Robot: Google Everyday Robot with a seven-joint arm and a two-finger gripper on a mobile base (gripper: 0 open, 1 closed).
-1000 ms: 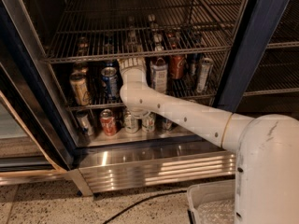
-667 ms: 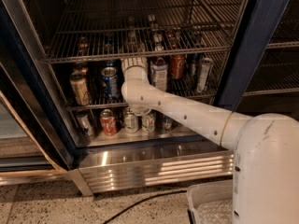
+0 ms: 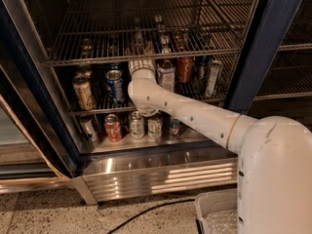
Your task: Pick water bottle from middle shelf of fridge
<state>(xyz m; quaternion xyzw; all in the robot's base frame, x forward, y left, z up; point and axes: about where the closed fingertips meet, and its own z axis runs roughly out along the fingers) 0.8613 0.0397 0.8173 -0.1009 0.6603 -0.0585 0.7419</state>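
Speckled flooring (image 3: pixel 39 216) is running along the foot of the fridge (image 3: pixel 270 43), whose dark blue frame is standing open on my screen above a ribbed steel base panel (image 3: pixel 161 177). A black cable (image 3: pixel 146 211) is lying across the floor beside a white bin (image 3: pixel 219 216).

I am watching the white arm (image 3: pixel 195 113) reaching from the lower right up into the bay, bending at its elbow just above the front rail of the middle shelf (image 3: pixel 97 110). The gripper (image 3: pixel 141 65) is sitting deep over that wire rack, tucked under the upper rack (image 3: pixel 97 43), between a blue can (image 3: pixel 115 84) on its left and a white-labelled bottle (image 3: pixel 166 75) on its right. Its wrist is facing me and covering everything ahead of it, so I cannot tell how far it is open or whether it is holding anything.

I am not making out the water bottle; the gap where the gripper is pointing is hidden. A tan can (image 3: pixel 84 92) is standing at the shelf's left end, with a red can (image 3: pixel 185 69) and a tall silver can (image 3: pixel 213 77) towards the right
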